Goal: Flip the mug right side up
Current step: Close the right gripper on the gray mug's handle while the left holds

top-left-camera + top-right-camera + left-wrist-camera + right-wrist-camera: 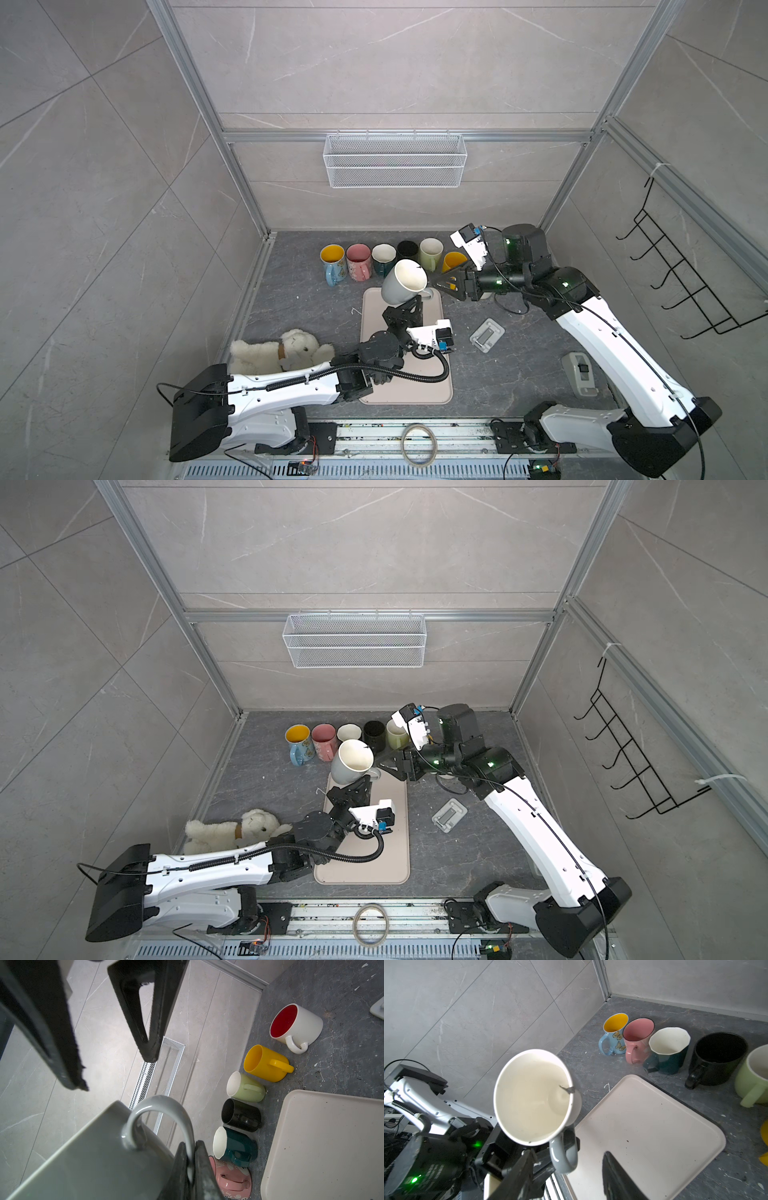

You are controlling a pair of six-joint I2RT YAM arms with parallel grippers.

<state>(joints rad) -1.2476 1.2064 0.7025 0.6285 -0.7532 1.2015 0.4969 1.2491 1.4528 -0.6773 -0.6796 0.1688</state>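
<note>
1. I work in a robot test cell: an aluminium frame (519, 136) holds tile-look panels (395, 62) around me.
2. My arm bases (266, 424) sit on a rail (365, 432).
3. A wire basket (395, 166) and hook rack (690, 264) give it a kitchen look.

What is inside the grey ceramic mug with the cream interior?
The grey ceramic mug looks empty in the right wrist view: bare cream wall and base, one grey mark by the rim. Part of the wall hides behind that rim.

Teddy bear (286, 349) — tray (415, 392) — basket (395, 160)
</note>
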